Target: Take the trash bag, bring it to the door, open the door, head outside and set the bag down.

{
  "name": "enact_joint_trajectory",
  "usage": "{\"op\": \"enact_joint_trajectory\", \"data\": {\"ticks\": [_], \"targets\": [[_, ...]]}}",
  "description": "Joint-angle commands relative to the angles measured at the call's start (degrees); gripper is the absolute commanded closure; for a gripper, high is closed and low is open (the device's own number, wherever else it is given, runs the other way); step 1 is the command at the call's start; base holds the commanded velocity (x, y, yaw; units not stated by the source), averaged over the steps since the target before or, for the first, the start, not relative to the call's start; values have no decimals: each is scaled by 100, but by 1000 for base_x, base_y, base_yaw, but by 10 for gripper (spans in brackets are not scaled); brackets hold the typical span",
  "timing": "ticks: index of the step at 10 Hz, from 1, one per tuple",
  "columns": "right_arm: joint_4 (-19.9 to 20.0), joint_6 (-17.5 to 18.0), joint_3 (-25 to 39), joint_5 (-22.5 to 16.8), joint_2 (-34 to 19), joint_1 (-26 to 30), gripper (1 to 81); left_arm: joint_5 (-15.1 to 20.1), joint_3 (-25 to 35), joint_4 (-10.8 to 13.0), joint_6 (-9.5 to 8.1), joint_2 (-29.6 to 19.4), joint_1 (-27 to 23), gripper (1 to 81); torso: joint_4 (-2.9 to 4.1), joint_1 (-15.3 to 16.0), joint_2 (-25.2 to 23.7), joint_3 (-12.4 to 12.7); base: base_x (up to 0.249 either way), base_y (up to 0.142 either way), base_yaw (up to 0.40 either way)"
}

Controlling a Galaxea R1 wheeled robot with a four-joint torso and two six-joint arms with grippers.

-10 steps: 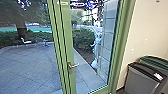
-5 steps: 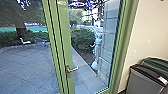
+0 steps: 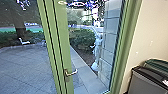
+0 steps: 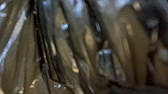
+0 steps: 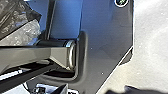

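Close by the left wrist, a creased trash bag [image 4: 136,50].

R wrist: its cam faces the robot's own base, i.e. the wide dark plate [image 5: 105,45] w/ a round fitting [image 5: 121,2] near its edge. Jointed bar [image 5: 32,57] reaches over the plate, pale metal ring [image 5: 71,56] at its joint; thinner dark rod [image 5: 27,77] angles in beside it. L wrist pose: can't tell.
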Motion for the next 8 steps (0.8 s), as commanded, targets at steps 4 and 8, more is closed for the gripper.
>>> {"op": "enact_joint_trajectory", "data": {"ticks": [4, 8], "targets": [[-63, -45, 39, -361, 45, 224, 10, 451, 37, 28, 96, 32, -244, 811, 0, 0, 0, 0, 121, 0, 0], [-63, -45, 39, -361, 45, 216, 10, 460, 37, 28, 97, 23, -244, 811, 0, 7, 2, 0, 20, 0, 0]]}}
